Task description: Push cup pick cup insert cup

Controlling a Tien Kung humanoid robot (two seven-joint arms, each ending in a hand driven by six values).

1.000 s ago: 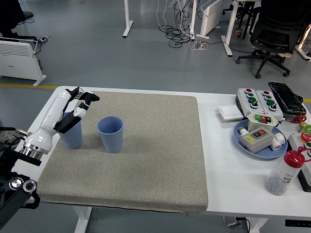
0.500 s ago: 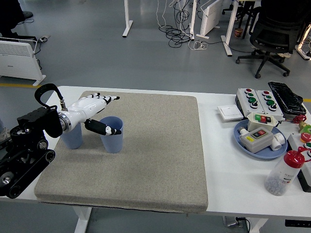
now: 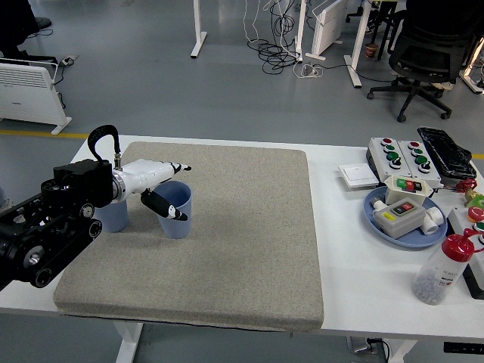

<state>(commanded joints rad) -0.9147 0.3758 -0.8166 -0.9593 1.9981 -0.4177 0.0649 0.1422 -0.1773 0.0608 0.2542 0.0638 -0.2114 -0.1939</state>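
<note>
Two blue paper cups stand upright on the grey mat [image 3: 227, 249]. The right cup [image 3: 177, 219] is at the mat's left part. The left cup [image 3: 113, 218] is close beside it, mostly hidden behind my left forearm. My left hand [image 3: 172, 189], white with black fingertips, reaches in from the left over the right cup. Its fingers [image 3: 170, 166] stretch straight along the cup's far rim and the thumb [image 3: 162, 206] hangs down at the near left of the rim. The hand is open, not closed around the cup. My right arm is out of view.
At the right of the white table [image 3: 340, 249] are a blue plate [image 3: 408, 234] with white plastic containers, button boxes, a white switch [image 3: 357, 175] and a red-capped bottle [image 3: 442, 271]. The black arm base [image 3: 45, 234] fills the near left corner.
My left arm swung from over the left cup to the right cup. The hand has lowered onto the right cup's rim. Both cups stand where they were.
</note>
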